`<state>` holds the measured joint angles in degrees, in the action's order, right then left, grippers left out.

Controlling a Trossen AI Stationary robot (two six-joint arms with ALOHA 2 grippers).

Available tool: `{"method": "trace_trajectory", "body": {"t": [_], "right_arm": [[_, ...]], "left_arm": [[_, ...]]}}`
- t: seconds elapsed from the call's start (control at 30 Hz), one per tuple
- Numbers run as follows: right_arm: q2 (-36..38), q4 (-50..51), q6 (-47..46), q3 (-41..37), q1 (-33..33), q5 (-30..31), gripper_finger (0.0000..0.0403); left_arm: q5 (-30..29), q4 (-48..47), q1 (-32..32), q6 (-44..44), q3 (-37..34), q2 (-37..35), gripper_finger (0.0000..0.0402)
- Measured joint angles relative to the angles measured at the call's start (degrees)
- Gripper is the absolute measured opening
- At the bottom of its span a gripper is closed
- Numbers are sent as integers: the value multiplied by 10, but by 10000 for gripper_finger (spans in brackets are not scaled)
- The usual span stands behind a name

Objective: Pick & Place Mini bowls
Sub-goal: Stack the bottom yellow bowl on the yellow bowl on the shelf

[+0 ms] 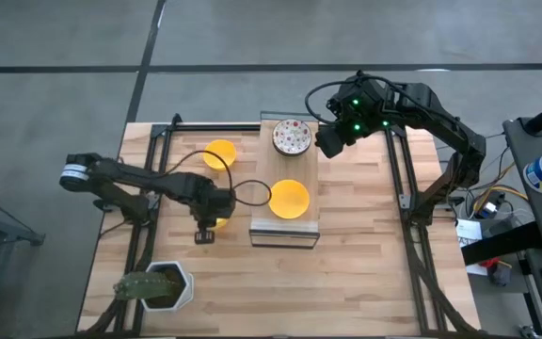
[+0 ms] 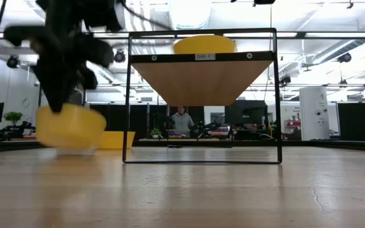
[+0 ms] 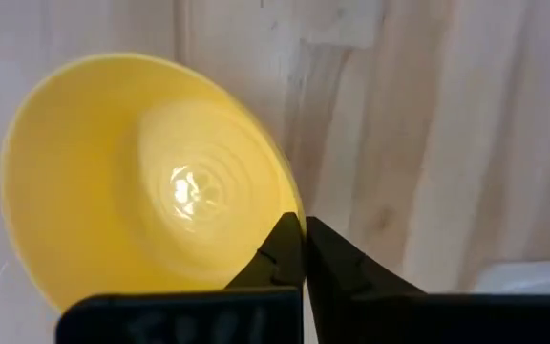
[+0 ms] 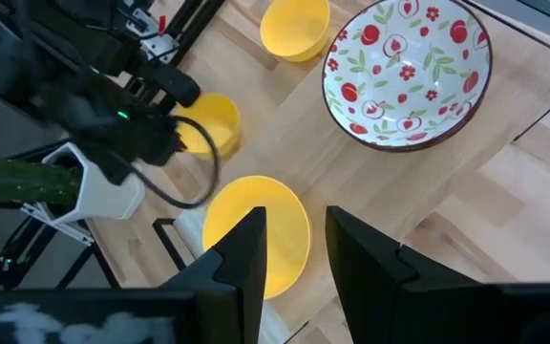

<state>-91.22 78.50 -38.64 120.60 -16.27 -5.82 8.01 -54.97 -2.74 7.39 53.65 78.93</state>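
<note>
High view: the left gripper is pinching the rim of a yellow bowl just left of the wooden shelf, fingers closed on it. A second yellow bowl and a speckled bowl are sitting on the shelf top; a third yellow bowl is resting on the table. The right gripper is hovering beside the speckled bowl, fingers apart.

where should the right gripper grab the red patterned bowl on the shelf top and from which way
Probably by its rim, coming down from above. The patterned bowl sits upright and open on the shelf top, its thin rim exposed all round; one finger can go inside, one outside. The side facing the open right gripper looks easiest, since the yellow bowl sharing the shelf sits well clear.
</note>
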Motion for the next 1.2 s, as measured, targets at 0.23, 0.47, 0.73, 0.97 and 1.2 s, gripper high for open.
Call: {"method": "trace_trajectory", "body": {"t": [0.23, 0.47, 0.73, 0.97, 1.2], "right_arm": [[0, 0, 17, 0, 0, 0, 105], [0, 0, 43, 0, 0, 0, 105], [0, 1, 91, 0, 0, 48, 105], [0, 9, 93, 0, 0, 61, 105], [1, 81, 120, 0, 0, 88, 105]], "left_arm": [[-20, -80, 0, 25, 77, -70, 0], [-45, -47, -1, 47, 198, -102, 0], [-84, 77, 0, -24, 352, -58, 0], [-82, 106, 0, -99, 485, 42, 0], [-81, 19, -1, -146, 561, 136, 0]]}}
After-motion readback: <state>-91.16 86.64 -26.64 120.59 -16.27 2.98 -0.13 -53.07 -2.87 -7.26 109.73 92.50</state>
